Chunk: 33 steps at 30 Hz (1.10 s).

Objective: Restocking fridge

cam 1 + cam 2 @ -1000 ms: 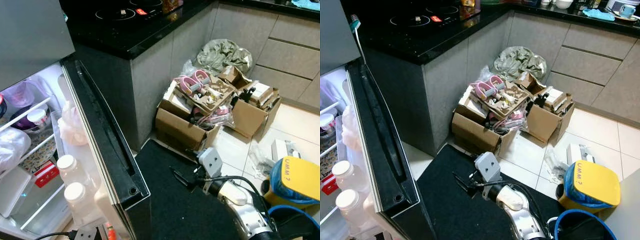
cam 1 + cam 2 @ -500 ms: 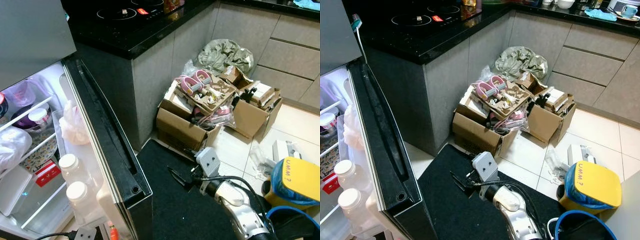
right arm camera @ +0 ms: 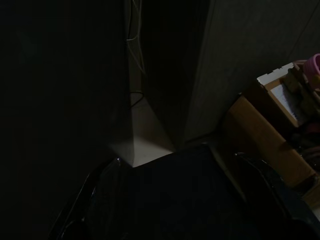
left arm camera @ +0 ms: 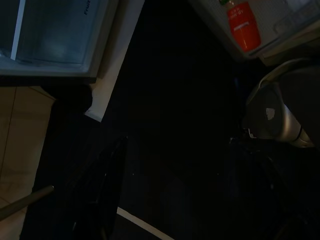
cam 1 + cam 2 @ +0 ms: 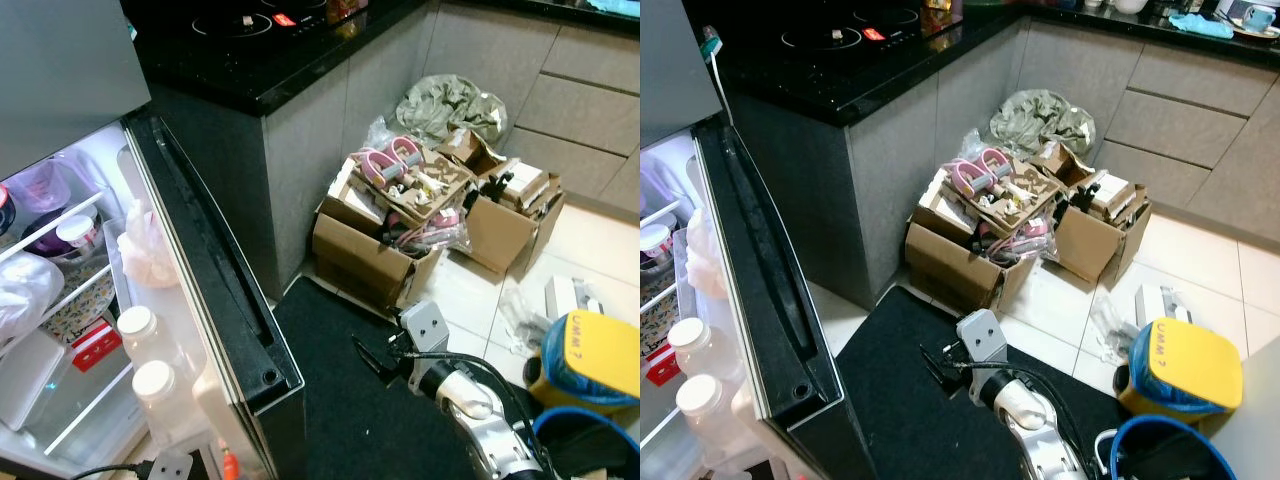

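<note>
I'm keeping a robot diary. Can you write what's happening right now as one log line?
fridge: black fridge door open | right gripper: open, empty, above black floor mat | door shelf: two white-capped plastic bottles

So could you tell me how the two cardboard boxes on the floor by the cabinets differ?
The larger box stands beside the black mat, heaped with pink-rimmed items and cardboard scraps. The smaller box sits further along the cabinets on bare tile, holding dark and white items. Both are brown, open-topped and overfilled.
</note>
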Motion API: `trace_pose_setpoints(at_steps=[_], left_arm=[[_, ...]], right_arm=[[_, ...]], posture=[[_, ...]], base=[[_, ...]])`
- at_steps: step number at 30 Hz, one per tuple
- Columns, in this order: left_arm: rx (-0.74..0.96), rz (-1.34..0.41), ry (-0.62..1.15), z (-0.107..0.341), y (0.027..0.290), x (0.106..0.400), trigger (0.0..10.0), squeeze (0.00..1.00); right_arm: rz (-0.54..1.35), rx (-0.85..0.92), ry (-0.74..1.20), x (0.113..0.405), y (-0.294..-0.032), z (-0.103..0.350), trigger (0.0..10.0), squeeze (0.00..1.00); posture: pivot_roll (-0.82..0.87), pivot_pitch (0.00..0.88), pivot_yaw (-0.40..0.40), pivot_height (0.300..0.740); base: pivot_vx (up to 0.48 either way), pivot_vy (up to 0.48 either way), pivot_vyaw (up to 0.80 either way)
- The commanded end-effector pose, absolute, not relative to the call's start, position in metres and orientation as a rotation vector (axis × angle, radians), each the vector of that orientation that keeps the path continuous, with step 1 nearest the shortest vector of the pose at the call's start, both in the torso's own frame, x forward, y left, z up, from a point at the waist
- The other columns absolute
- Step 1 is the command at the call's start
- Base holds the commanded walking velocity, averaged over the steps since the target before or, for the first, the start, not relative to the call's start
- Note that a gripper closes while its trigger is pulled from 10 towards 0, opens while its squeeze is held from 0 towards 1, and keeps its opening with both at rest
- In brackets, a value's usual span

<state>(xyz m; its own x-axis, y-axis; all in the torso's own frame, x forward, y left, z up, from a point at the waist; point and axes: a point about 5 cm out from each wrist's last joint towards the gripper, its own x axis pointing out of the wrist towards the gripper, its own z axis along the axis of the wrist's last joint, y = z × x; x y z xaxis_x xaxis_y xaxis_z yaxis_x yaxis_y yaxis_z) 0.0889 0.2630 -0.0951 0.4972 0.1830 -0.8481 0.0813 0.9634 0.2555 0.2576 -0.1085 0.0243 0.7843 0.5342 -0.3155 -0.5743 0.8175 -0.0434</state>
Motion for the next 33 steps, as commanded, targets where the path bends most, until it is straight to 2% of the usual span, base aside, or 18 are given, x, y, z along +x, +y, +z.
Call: trace_pose_setpoints(at_steps=[1, 17, 33], left_arm=[[0.278, 0.062, 1.076, -0.096, 0.265, 0.082, 10.0, 0.0], [0.278, 0.062, 1.076, -0.096, 0.264, 0.082, 10.0, 0.0], [0.28, 0.067, 1.075, -0.096, 0.265, 0.082, 10.0, 0.0]], right_arm=[[0.605, -0.142, 0.294, 0.257, -0.106, 0.024, 10.0, 0.0], [0.604, -0.137, 0.292, 0.257, -0.106, 0.025, 10.0, 0.0], [0.622, -0.12, 0.252, 0.26, -0.102, 0.035, 10.0, 0.0]], posture=[[0.02, 0.014, -0.035, 0.74], [0.02, 0.019, -0.036, 0.74], [0.02, 0.02, -0.035, 0.74]], base=[[-0.337, 0.0, 0.0], [-0.332, 0.0, 0.0], [0.0, 0.0, 0.0]])
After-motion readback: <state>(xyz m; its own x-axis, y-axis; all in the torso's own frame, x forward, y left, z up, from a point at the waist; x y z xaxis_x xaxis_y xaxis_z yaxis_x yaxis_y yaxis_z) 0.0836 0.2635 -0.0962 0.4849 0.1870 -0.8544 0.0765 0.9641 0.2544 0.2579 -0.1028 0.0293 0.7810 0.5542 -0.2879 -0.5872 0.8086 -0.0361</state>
